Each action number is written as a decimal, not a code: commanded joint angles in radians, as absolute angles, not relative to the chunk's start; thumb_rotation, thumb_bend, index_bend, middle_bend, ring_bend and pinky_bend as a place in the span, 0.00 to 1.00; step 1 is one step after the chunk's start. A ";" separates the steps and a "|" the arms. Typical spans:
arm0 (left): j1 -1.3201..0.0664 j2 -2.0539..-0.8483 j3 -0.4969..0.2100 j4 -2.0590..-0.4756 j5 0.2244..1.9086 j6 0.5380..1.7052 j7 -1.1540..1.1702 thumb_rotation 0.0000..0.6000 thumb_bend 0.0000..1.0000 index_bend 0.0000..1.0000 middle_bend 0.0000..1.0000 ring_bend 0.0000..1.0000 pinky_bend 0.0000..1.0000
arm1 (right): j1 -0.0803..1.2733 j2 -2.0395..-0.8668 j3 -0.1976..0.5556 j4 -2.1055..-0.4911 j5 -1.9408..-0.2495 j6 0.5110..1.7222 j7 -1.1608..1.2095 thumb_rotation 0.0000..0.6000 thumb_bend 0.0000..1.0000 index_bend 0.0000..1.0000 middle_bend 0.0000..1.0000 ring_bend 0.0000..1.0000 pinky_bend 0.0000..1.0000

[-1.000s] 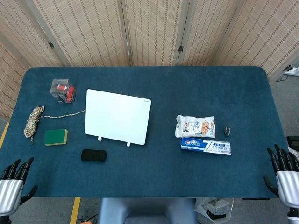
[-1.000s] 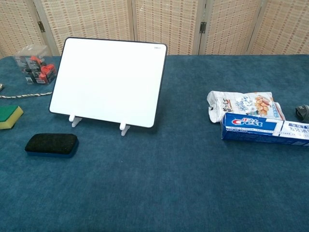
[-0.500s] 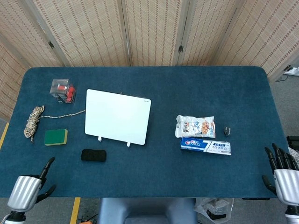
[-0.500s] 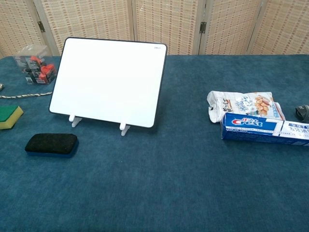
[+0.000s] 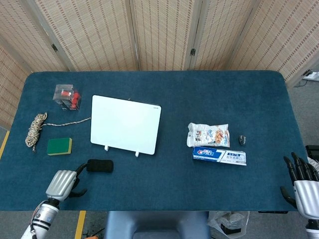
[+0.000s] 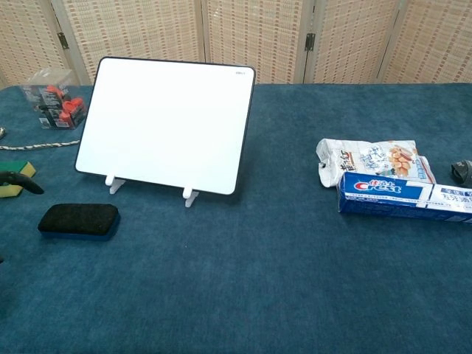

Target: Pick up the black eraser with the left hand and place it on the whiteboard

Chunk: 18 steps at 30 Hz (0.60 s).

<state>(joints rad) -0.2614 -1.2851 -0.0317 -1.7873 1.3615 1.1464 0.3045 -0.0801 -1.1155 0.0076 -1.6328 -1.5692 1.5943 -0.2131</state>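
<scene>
The black eraser (image 5: pixel 99 166) lies flat on the blue table, in front of the whiteboard's left foot; the chest view shows the eraser (image 6: pixel 79 220) at lower left. The whiteboard (image 5: pixel 126 124) stands tilted back on two white feet, and the chest view shows the whiteboard (image 6: pixel 168 124) face-on. My left hand (image 5: pixel 62 183) is low at the table's front left, just left of the eraser, fingers apart and holding nothing. One dark fingertip (image 6: pixel 21 181) enters the chest view's left edge. My right hand (image 5: pixel 303 186) hangs open off the table's front right corner.
A green and yellow sponge (image 5: pixel 60 146) and a coiled rope (image 5: pixel 34 130) lie left of the whiteboard. A clear box with red parts (image 5: pixel 67 96) sits at back left. On the right lie a snack bag (image 5: pixel 208 134), a toothpaste box (image 5: pixel 220 156) and a small dark clip (image 5: pixel 242 140).
My left hand has moved right and forward from the front left corner to just beside the eraser. The right hand has barely moved. No object has shifted.
</scene>
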 commanded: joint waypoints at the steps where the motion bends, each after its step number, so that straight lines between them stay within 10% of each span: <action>1: -0.329 -1.340 -0.101 -1.793 1.258 1.093 0.339 1.00 0.25 0.24 1.00 1.00 1.00 | -0.081 -1.114 0.008 -1.631 -1.568 1.596 -0.210 1.00 0.33 0.00 0.00 0.07 0.13; 18: -0.430 -1.458 -0.146 -1.723 1.039 1.060 0.408 1.00 0.25 0.27 1.00 1.00 1.00 | -0.078 -1.113 0.007 -1.629 -1.567 1.591 -0.206 1.00 0.33 0.00 0.00 0.07 0.13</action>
